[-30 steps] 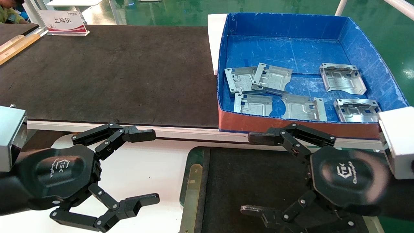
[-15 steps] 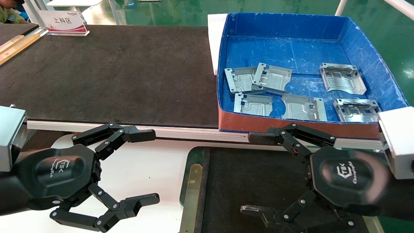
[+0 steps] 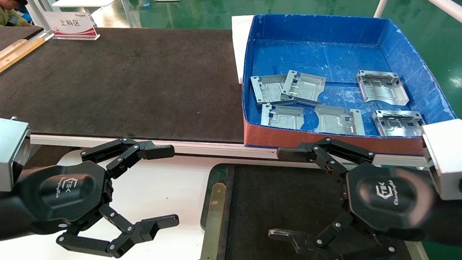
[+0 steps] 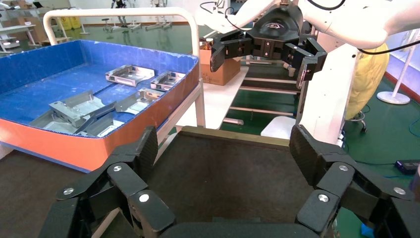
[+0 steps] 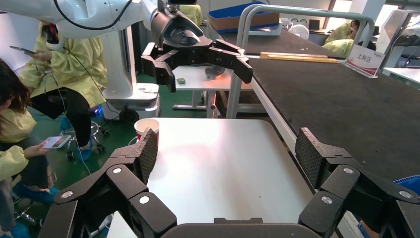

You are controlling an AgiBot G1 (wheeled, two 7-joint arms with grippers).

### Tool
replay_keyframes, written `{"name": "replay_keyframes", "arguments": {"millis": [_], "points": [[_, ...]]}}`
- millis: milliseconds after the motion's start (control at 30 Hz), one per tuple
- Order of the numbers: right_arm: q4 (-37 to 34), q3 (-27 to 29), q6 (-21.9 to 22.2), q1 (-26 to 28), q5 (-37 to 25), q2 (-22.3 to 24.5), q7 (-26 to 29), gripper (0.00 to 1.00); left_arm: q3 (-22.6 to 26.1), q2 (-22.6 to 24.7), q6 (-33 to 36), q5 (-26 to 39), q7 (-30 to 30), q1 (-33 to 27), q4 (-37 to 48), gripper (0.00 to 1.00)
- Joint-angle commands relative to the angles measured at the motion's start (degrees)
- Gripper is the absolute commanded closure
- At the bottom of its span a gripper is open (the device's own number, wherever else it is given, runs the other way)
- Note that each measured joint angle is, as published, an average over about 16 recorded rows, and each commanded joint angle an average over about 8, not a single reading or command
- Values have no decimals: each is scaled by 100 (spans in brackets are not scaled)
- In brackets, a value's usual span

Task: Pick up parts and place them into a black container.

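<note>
six parts (image 3: 308, 104) lying in the deep blue box (image 3: 404, 43) on the long black table (image 3: 126, 79), none yet in the black container (image 3: 281, 202), bare-floored right below the right tool. two parts at the box's left overlapping, the upper one (image 3: 303, 87) propped on its neighbour (image 3: 269, 88); two more flat near the red-brown front wall (image 3: 325, 139); two at the right side, one (image 3: 382, 86) well apart from the rest. right tool (image 3: 285, 195) spread wide and holding nothing, hovering over the black container just short of the box front. left tool (image 3: 162, 187) likewise released and empty, parked over the white table (image 3: 162, 195) beside the container. thin stamped metal, so probably light, stiff and slick, with sharp bent tabs (likely to skate rather than give under a pinch). flat ones offer little to bite on; best bet looks like a raised edge or an upturned tab, and the propped part's lifted rim seems the easiest. room to move: box walls stand high, so reaching in likely means going up over the front wall first, then down; parts close to that wall leave tight finger clearance. container rim (image 3: 216, 173) low, with its brass strip (image 3: 214, 216) on the left edge, easy to drop into from above.
</note>
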Motion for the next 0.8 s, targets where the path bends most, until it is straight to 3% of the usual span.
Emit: {"name": "replay_keyframes", "arguments": {"millis": [33,800], "points": [[0,0,0,0,0,0,0,0,0,0,0,0,0,0,0,100],[0,0,0,0,0,0,0,0,0,0,0,0,0,0,0,100]]}}
